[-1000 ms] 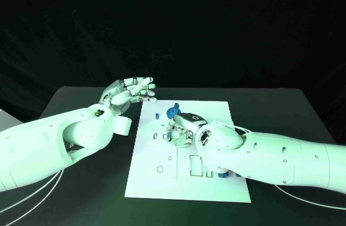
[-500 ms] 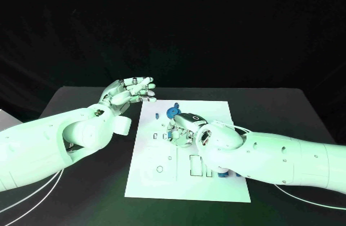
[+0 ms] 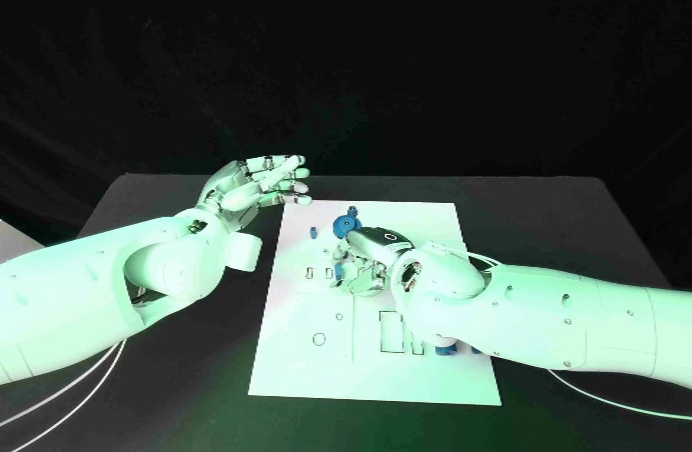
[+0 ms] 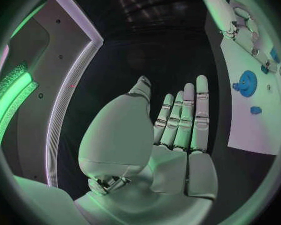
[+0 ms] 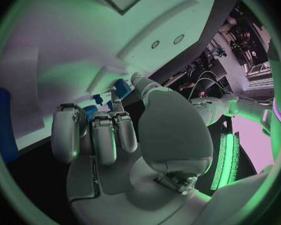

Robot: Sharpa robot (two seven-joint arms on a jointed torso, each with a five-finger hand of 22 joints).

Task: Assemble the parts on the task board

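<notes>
The white task board (image 3: 433,222) lies in the middle of the black table. My right hand (image 3: 368,257) hovers low over the board's middle, fingers curled over small blue parts. In the right wrist view, thumb and a fingertip pinch a small blue part (image 5: 122,89) above the board (image 5: 59,50); another blue piece (image 5: 90,112) sits behind the fingers. A round blue part (image 3: 348,223) stands on the board just beyond that hand. My left hand (image 3: 267,182) hovers past the board's far left corner, fingers straight and side by side, holding nothing. The left wrist view shows the round blue part (image 4: 247,82) and a small blue piece (image 4: 255,110).
One more blue part (image 3: 447,349) peeks out under my right forearm near the board's near right. A long blue piece (image 5: 3,125) lies at the board's edge in the right wrist view. Bare black table (image 3: 173,392) surrounds the board.
My right hand has crept very slightly to the left over the board's middle. The left hand has stayed where it was.
</notes>
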